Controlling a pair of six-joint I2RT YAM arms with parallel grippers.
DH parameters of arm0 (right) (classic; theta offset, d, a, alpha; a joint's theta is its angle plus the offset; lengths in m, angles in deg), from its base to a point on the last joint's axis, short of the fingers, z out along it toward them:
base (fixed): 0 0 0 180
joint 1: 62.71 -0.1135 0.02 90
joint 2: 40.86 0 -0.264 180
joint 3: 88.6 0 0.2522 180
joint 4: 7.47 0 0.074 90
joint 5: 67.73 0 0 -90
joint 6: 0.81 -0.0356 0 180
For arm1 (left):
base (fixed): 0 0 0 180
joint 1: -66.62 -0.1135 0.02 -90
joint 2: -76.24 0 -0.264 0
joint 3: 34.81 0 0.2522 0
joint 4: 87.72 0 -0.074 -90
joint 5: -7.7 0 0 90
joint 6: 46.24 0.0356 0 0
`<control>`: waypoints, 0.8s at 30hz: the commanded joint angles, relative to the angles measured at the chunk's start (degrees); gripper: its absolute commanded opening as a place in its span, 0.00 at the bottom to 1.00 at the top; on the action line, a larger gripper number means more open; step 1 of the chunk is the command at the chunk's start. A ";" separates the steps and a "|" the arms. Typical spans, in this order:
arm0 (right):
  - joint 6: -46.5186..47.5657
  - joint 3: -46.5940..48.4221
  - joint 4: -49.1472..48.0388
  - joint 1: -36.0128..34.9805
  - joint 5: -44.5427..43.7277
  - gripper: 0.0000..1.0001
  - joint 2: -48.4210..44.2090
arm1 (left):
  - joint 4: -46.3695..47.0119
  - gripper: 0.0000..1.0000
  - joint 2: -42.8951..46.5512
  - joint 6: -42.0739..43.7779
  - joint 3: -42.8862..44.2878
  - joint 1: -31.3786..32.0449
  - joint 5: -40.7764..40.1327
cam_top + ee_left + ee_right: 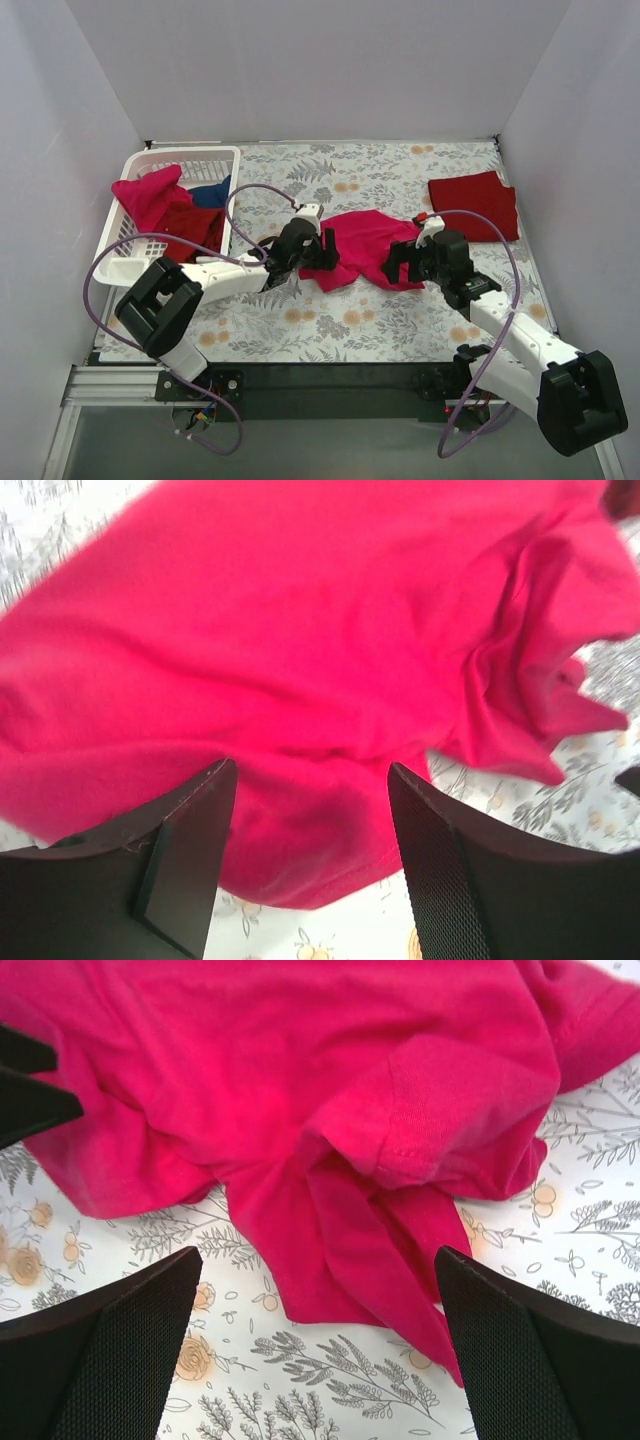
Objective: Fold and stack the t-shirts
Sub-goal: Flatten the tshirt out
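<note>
A bright pink-red t-shirt (358, 245) lies crumpled at the table's middle; it also shows in the left wrist view (300, 650) and the right wrist view (300, 1090). My left gripper (303, 252) is open at its left edge, jaws astride the hem (310, 830). My right gripper (405, 262) is open at its right edge, over a loose corner (350, 1270). A dark maroon-red t-shirt (475, 206) lies folded flat at the back right. More shirts, pink-red (150, 192), maroon (193, 222) and blue (210, 192), sit in the basket.
A white lattice basket (135, 235) stands at the back left with shirts hanging over its rim. The table has a floral cloth (340, 320). Grey walls close in the left, back and right sides. Purple cables loop from both arms.
</note>
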 commanded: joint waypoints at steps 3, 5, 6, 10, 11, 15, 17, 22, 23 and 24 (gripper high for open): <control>-0.51 -1.03 -0.39 -0.39 -0.79 0.91 1.49 | -7.24 0.57 3.13 -4.11 -3.51 3.07 -8.06; -0.43 -1.56 -0.47 -0.74 -0.79 0.91 1.85 | -7.24 0.57 3.13 -5.69 -4.39 4.13 -8.14; -0.51 -1.65 -0.47 -0.83 -0.88 0.91 2.46 | -7.42 0.56 3.04 -6.05 -4.65 4.57 -8.58; -0.51 -1.73 -1.88 -1.62 -1.14 0.90 4.92 | -7.16 0.55 1.03 -7.63 -5.10 6.33 -8.68; -0.51 -1.65 -2.32 -2.06 -1.06 0.90 5.53 | -7.24 0.55 0.15 -7.46 -4.66 6.42 -8.76; -0.60 -1.38 -4.25 -3.90 -1.49 0.87 8.70 | -7.24 0.55 -2.41 -8.07 -4.39 6.33 -8.58; -0.60 -1.30 -6.09 -4.61 -2.28 0.83 10.19 | -7.24 0.54 -2.76 -7.55 -4.48 6.51 -9.55; -0.34 0.11 -6.89 -5.23 -3.08 0.64 15.20 | -7.68 0.42 -3.90 -6.67 -4.74 6.59 -11.92; -0.43 0.55 -6.89 -5.58 -3.16 0.56 16.08 | -7.59 0.39 -4.25 -6.67 -4.83 6.59 -12.18; -0.43 0.81 -6.80 -5.67 -3.43 0.53 17.91 | -7.59 0.36 -4.52 -6.67 -4.92 6.59 -12.19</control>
